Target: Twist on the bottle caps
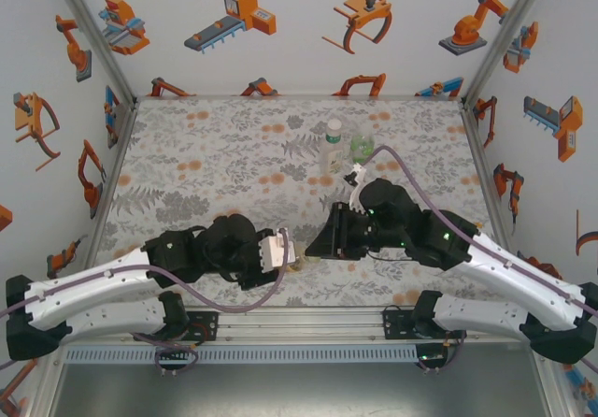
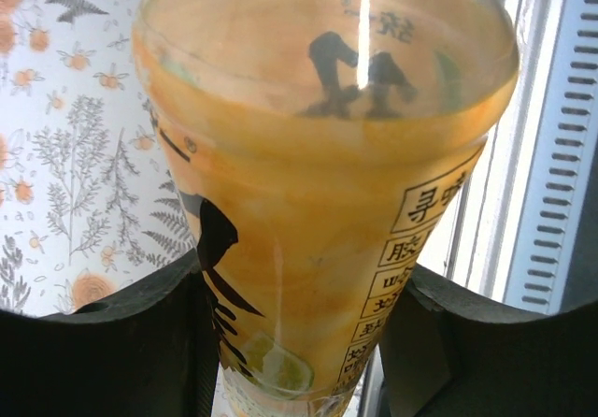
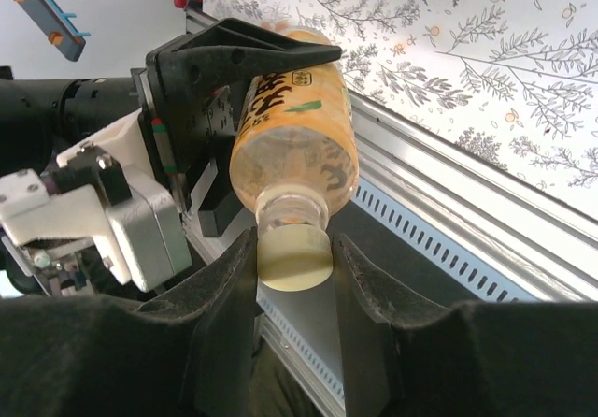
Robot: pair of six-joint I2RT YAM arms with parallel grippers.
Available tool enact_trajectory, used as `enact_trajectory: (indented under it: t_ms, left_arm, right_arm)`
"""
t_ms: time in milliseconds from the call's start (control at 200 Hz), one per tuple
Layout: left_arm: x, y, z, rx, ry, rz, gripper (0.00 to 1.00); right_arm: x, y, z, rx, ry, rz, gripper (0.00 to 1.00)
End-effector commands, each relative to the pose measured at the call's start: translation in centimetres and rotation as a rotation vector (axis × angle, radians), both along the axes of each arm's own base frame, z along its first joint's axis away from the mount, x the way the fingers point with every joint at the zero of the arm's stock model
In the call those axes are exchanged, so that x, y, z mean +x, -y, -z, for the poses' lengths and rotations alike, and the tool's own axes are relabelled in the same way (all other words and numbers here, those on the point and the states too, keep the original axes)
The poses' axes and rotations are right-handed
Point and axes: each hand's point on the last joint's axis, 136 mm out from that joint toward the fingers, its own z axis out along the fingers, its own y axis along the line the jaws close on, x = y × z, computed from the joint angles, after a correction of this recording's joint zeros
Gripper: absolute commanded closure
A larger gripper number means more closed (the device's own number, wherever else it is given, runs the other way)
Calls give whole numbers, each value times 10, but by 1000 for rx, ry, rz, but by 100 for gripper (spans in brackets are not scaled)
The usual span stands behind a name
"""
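the left tool [image 2: 299, 342] is clamped round the orange bottle [image 3: 294, 136], holding it on its side above the near edge of the counter [image 1: 206, 165], about its middle. the right tool [image 3: 294, 269] pinches the pale cap [image 3: 295, 253] against the bottle's mouth. the clear bottle [image 1: 333, 141] and green bottle [image 1: 362, 146] stand side by side near the far edge, right of middle.

The orange-yellow bottle [image 2: 327, 183] carries black lettering, and its cap [image 3: 295, 256] is pale yellow. The tabletop [image 1: 215, 155] is white, printed with grey ferns and orange flowers. The clear bottle [image 1: 333, 146] has a white label. The green bottle [image 1: 363, 143] is translucent. The walls [image 1: 299, 52] are white with orange robot drawings.
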Motion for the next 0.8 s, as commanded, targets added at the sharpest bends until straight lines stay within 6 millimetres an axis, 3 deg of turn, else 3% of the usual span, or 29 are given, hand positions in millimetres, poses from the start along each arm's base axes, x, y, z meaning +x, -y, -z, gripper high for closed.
enact_trajectory:
  t_ms: [0,165,381,506,581,796]
  left_arm:
    - [9,-4,-8,-65,33,-72,100]
    - [20,-19,-16,-110,59,-174,100]
    - [28,-34,-37,-222,71,-273,100]
    - [30,-42,-49,-281,64,-309,100]
    - [29,-44,-53,-306,62,-315,100]
    - [28,-49,-60,-339,62,-320,99]
  right_arm:
    - [3,8,2,-59,55,-23,89]
    - [18,20,29,-200,70,8,90]
    - [50,30,96,-487,67,-5,91]
    - [66,16,128,-593,121,-151,95]
    - [78,20,150,-675,140,-148,95]
    - [106,12,194,-690,108,-148,90]
